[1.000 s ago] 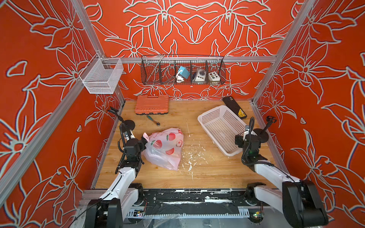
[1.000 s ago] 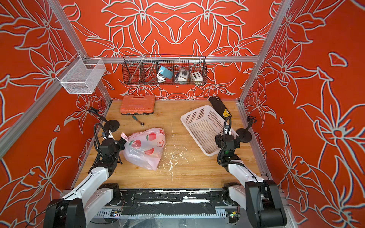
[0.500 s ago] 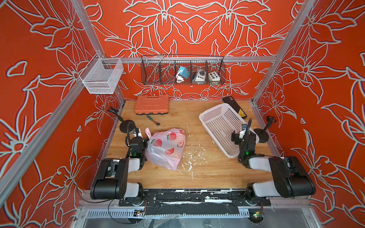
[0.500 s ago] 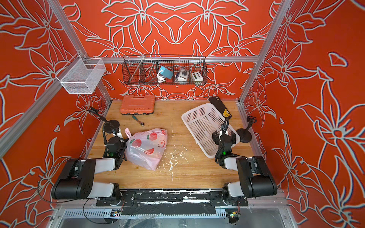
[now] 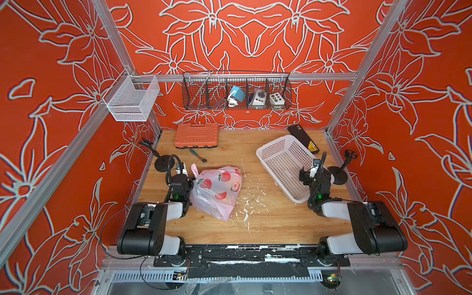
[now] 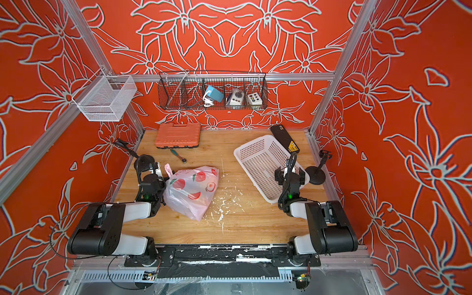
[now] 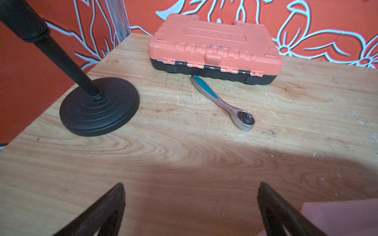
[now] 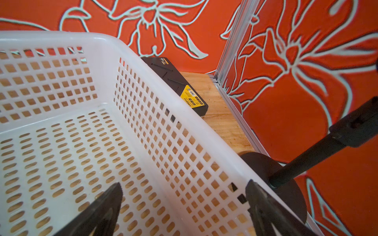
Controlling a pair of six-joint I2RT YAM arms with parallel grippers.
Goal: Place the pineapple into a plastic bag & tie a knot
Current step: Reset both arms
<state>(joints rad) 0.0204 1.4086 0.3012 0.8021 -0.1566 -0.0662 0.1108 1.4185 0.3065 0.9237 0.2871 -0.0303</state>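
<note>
Both arms have folded back toward the near edge since a second ago: the left arm (image 5: 153, 222) and right arm (image 5: 367, 224) now lie bent low by their bases, and the left jaws have spread a little wider. The bag has shifted a little to the right; basket and tools lie almost where they lay.

In both top views the bag (image 5: 217, 189) (image 6: 191, 189) lies on its side on the table (image 5: 268, 217), left of centre, peach prints up, full and rounded. What fills it cannot be made out through the film. Its knot (image 5: 194, 169) (image 6: 168, 170) sticks up at the far left end, just beside the left gripper (image 5: 183, 171). Whether gripper and bag touch I cannot tell. The right gripper (image 5: 311, 171) hangs over the near right corner of the basket (image 5: 281, 158), well apart from the bag. Farther back lie the case (image 5: 196, 135), the ratchet (image 5: 198, 155) and the box (image 5: 304, 139), whose near end the basket overlaps. A left stand (image 5: 163, 164) and a right stand (image 5: 337, 176) sit by the side walls.

From the left wrist, the jaws stand wide apart with only bare table between them. A patch of the bag (image 7: 337, 216) shows beside one finger (image 7: 272, 204). Ahead are the left stand (image 7: 100, 110), ratchet (image 7: 223, 104) and case (image 7: 214, 49).

From the right wrist, the jaws are also wide apart and hold nothing: one finger (image 8: 110, 200) is over the basket's floor, the other at its rim (image 8: 102, 40). The box (image 8: 173, 83) and right stand (image 8: 306, 157) lie beyond.
</note>
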